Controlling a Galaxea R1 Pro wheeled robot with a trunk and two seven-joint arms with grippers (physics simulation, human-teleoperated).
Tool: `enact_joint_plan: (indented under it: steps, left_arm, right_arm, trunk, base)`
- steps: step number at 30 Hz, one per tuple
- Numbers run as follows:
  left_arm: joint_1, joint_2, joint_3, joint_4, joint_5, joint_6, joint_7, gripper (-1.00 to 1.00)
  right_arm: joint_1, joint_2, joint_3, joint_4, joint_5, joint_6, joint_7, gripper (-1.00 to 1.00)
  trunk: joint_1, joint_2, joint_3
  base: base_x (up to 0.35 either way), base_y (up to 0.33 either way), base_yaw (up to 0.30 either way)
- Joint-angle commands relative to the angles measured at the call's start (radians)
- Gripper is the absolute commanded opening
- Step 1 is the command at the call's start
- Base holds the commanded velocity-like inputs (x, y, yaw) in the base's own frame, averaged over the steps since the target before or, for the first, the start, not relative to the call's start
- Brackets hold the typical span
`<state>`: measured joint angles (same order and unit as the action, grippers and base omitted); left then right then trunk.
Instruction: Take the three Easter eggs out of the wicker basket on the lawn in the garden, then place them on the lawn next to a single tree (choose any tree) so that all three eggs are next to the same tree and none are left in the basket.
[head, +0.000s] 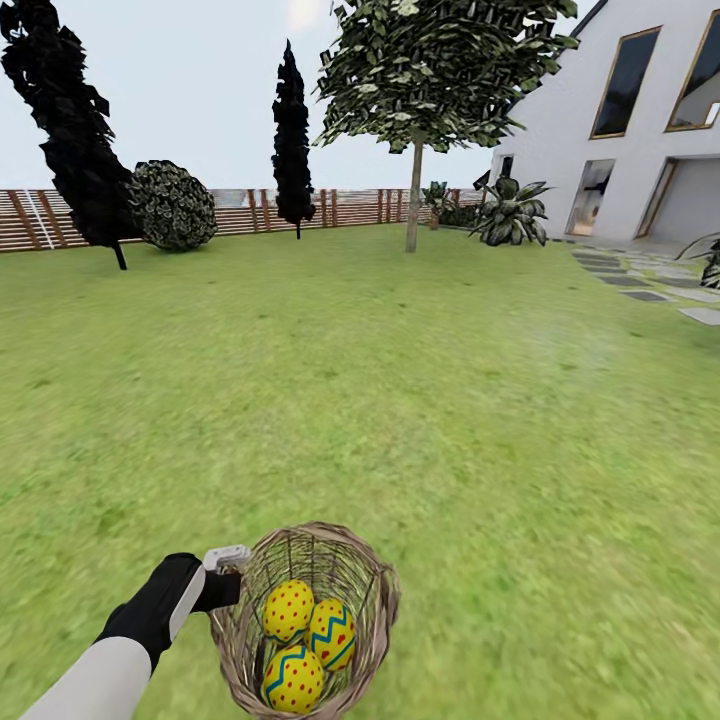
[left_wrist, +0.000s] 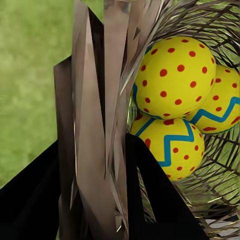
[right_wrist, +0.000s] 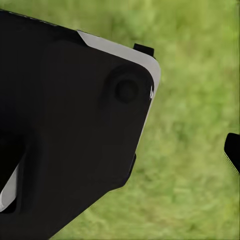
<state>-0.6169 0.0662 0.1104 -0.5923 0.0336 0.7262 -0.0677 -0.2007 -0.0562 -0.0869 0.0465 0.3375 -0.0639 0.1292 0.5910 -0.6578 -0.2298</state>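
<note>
Head view: left pincer (head: 226, 590) clamps wicker basket (head: 375, 590) rim; three Easter eggs (head: 305, 640) inside; right pincer state unclear.

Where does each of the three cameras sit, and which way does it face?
Head view: high, facing forward and down over the lawn toward the tree; left arm at the basket.
Left wrist view: along the left tool, shut on the basket rim; eggs close.
Right wrist view: faces grass, dark robot body beside.
Head and left wrist views share basket and eggs.
</note>
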Motion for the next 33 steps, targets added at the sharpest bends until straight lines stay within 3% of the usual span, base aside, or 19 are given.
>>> enact_joint_plan:
  steps: [1,33]
  left_arm:
    - [-0.001,0.000,0.003,-0.001,0.013,0.006,-0.003,-1.00]
    - [-0.001,0.000,0.005,-0.002,0.013,0.006,-0.003,-1.00]
  right_arm:
    - [-0.002,-0.001,-0.008,0.004,0.008,-0.007,0.001,1.00]
    - [-0.002,-0.001,-0.008,0.004,0.008,-0.007,0.001,1.00]
  trunk:
    - [0.001,-0.001,-0.001]
    - [0.001,-0.001,-0.001]
  base:
    - [0.324,0.103,0.000]
    - [0.324,0.103,0.000]
